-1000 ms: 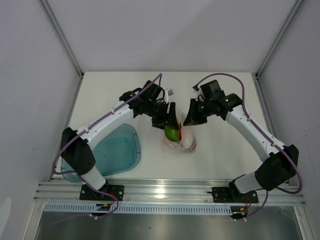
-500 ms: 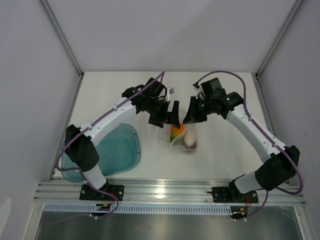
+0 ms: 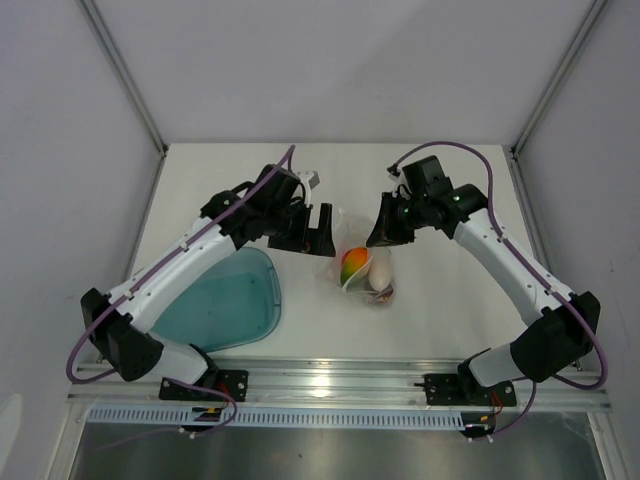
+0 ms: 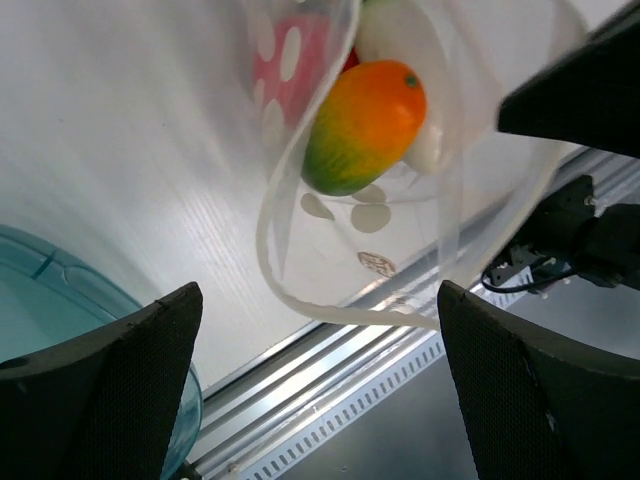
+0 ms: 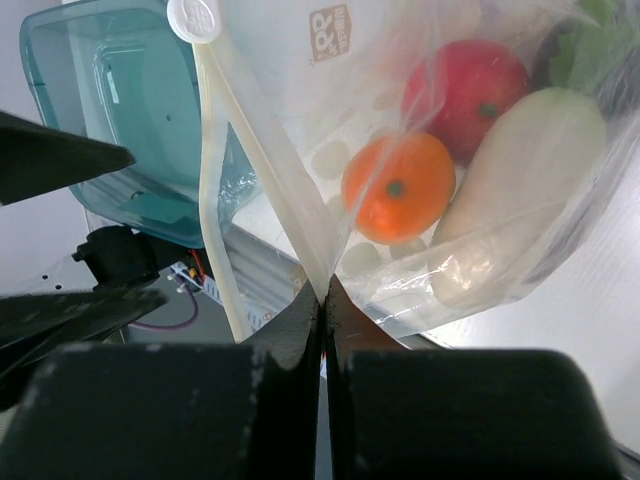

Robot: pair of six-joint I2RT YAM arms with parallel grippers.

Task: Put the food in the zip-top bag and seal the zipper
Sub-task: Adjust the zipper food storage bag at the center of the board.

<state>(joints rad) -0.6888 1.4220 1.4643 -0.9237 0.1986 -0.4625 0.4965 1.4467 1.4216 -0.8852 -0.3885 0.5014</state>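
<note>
Your left hand (image 3: 314, 236) has let go and backed toward the left edge of the table (image 3: 450, 320), fingers spread, the zip-top bag (image 5: 290, 120) just to its right. Your right hand (image 3: 381, 237) pinches the bag's mouth mid-table, food (image 3: 353, 264) inside. I judge the zipper (image 5: 213, 170) has its free end nearer the left hand.

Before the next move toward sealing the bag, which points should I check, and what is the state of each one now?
1. Right pincer grips the zip-top bag at its edge: ok.
2. Left pincer open and empty: ok.
3. Food inside the bag, namely orange-green piece, white piece, red fruit: ok.
4. No food left in the teal tray: ok, none visible.
5. Zipper sealed: not ok, the mouth gapes open.
6. Nothing caught across the zipper: cannot tell.
</note>
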